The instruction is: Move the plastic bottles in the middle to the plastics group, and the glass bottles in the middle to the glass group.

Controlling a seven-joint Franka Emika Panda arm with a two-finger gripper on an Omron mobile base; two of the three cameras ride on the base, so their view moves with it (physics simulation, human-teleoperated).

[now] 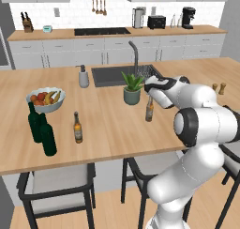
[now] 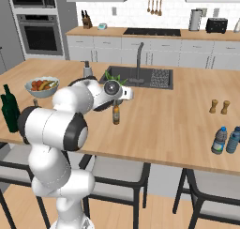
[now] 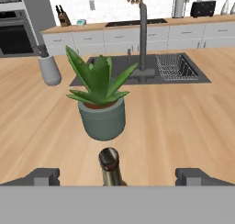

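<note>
Gripper (image 3: 117, 175) is positioned at the neck of a brown beer bottle (image 1: 149, 109) in the middle of the counter (image 1: 112, 125). In the hand view the bottle cap sits centred between the two finger tips, which stand wide apart with clear gaps on both sides. Jaws are fully spread; nothing is held. No contact with the bottle can be confirmed.

The beer bottle is upright, just in front of a potted plant (image 1: 132, 88), toward the sink (image 1: 123, 75) side of the counter's middle.

Glass group, near the left end of the counter beside a fruit bowl (image 1: 45, 100): two tall dark green wine bottles (image 1: 41, 129) are seen close together, with a small amber beer bottle (image 1: 78, 127) near them. Judged from this, the tall wine bottle from the middle is probably already placed there, since none is visible in the middle.

Plastics group, near the right front edge of the counter: two blue-capped plastic bottles (image 2: 225, 140) are seen side by side. No plastic bottles are visible in the middle, so that portion is judged done, though how many were there at the start cannot be told.

Remaining, as judged: the beer bottle is to be grasped, carried to the left end, and set down by the glass group.
</note>
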